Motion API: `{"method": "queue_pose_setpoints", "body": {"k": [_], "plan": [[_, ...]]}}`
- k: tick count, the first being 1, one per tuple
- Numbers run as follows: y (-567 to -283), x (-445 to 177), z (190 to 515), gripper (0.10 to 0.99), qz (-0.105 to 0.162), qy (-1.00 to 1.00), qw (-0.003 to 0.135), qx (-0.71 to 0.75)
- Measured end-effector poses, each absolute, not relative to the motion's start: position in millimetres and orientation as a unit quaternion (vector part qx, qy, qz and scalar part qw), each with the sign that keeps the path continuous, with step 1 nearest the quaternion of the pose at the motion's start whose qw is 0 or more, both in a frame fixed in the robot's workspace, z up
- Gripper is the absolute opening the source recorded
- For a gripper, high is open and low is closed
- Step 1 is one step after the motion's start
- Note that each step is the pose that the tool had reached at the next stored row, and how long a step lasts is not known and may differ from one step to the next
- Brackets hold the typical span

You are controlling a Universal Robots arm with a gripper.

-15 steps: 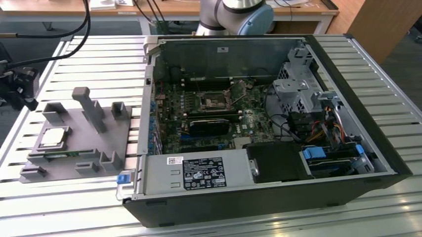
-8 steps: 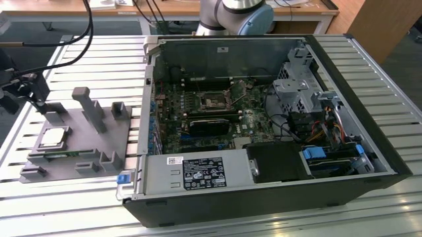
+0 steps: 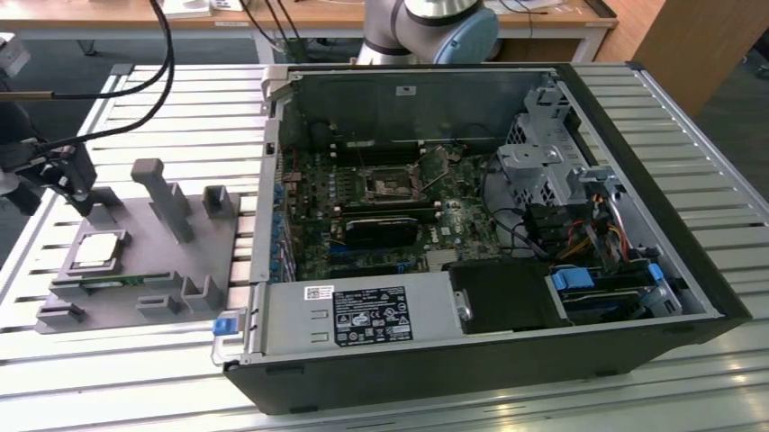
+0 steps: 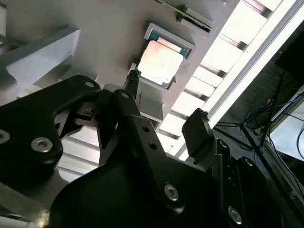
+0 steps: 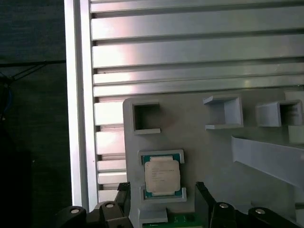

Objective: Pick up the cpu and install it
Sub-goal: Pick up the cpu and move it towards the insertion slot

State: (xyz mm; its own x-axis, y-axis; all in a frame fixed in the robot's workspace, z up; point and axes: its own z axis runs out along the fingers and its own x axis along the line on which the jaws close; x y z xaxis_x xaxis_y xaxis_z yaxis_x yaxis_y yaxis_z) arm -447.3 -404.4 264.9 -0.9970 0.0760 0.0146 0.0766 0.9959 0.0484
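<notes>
- The gripper (image 3: 60, 175) hangs in the air at the exterior view's left, over a grey tray (image 3: 168, 261) that lies on the slatted metal table (image 3: 144, 378).
- It is wide apart and it holds nothing. In the first wrist view, its two black fingers (image 5: 202, 199) have a big gap between them.
- The cpu (image 5: 161, 175) lies right under that gap. It is below the gripper, not off to one side. There is air between them, so nothing touches the chip yet.
- In the second wrist view, the gripper (image 4: 166, 97) has one finger on each side of the line down to the cpu (image 4: 160, 62). I think a straight drop would put the chip between the fingers.
- The cpu (image 3: 99, 250) lies flat with its shiny side up, snug in a small pocket of the tray. It is almost square, so I cannot pick out a long side. Its edges look lined up with the fingers, not turned.
- A thin green memory stick (image 3: 114, 281) lies on the tray just beside the cpu.
- The open computer case (image 3: 481, 225) is well apart, toward the exterior view's right. The socket (image 3: 391, 187) sits on the board inside it.
- There is one arm here, and its gripper is much nearer the cpu than the socket.
</notes>
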Motion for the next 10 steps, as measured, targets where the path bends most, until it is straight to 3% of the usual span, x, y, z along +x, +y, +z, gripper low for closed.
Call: {"method": "queue_pose_setpoints", "body": {"k": [10], "plan": [[-404.4, -447.3, 254.0, 0.647, -0.024, -0.999, 0.007, -0.038]]}}
